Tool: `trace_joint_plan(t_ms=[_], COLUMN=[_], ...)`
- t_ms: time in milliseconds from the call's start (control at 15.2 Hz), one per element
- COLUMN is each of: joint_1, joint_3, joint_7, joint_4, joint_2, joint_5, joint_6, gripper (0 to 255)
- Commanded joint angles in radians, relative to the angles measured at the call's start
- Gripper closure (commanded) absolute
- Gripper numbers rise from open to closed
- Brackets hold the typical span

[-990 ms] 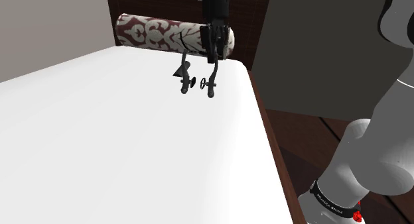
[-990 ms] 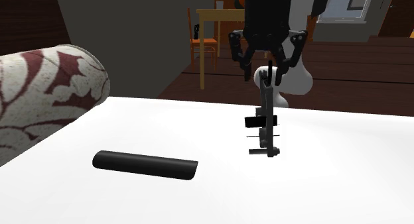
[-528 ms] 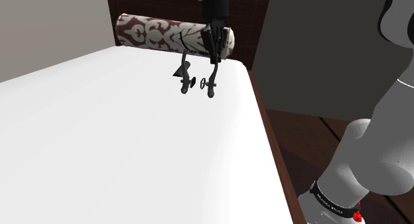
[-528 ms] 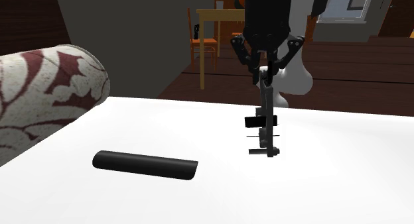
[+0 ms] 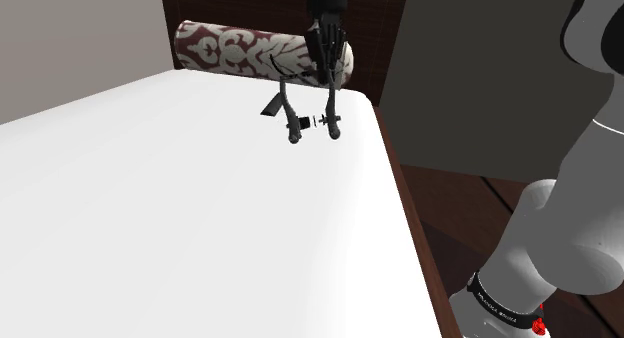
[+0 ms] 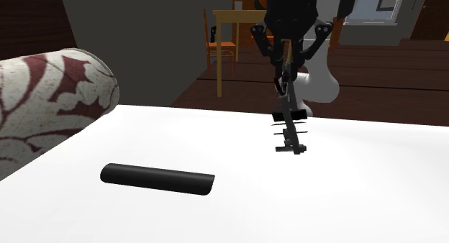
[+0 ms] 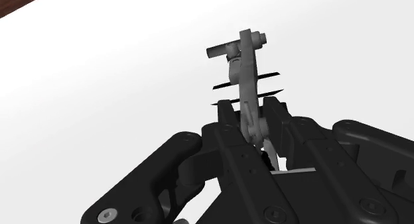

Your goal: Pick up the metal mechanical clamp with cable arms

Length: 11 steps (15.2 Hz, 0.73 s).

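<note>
The clamp (image 5: 333,121) is a dark grey metal piece with thin arms and small cross pins. It hangs from my gripper (image 5: 327,64) over the far right corner of the white surface (image 5: 180,216). In the second exterior view the gripper (image 6: 290,62) is shut on the top of the clamp (image 6: 290,123), whose lower end sits slightly above the white surface (image 6: 345,198). In the wrist view both fingers (image 7: 225,120) clasp the clamp's (image 7: 243,70) upper arm, and the rest of it sticks out beyond the gripper (image 7: 253,122).
A dark red and white patterned bolster (image 5: 240,51) lies along the far edge, just behind the gripper. A black cylinder (image 6: 157,180) rests on the white surface between bolster (image 6: 43,105) and clamp. The surface's edge (image 5: 395,186) drops to wood floor. A wooden table (image 6: 237,19) stands far back.
The fingers have closed on the clamp's upper arm. The gripper has risen, and the clamp has come up with it and swung toward the shoulder view's right.
</note>
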Motion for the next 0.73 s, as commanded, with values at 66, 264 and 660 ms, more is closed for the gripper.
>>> trace_joint_plan(t_ms=[66,264,660], joint_1=[0.001,0.002,0.006], joint_3=[0.001,0.002,0.004], joint_7=[0.004,0.008,0.015], joint_4=[0.071,0.151,0.279], joint_2=[0.022,0.05,0.099], joint_5=[-0.001,-0.003,-0.007], joint_6=[-0.049,-0.101,-0.18], gripper=[255,255,255])
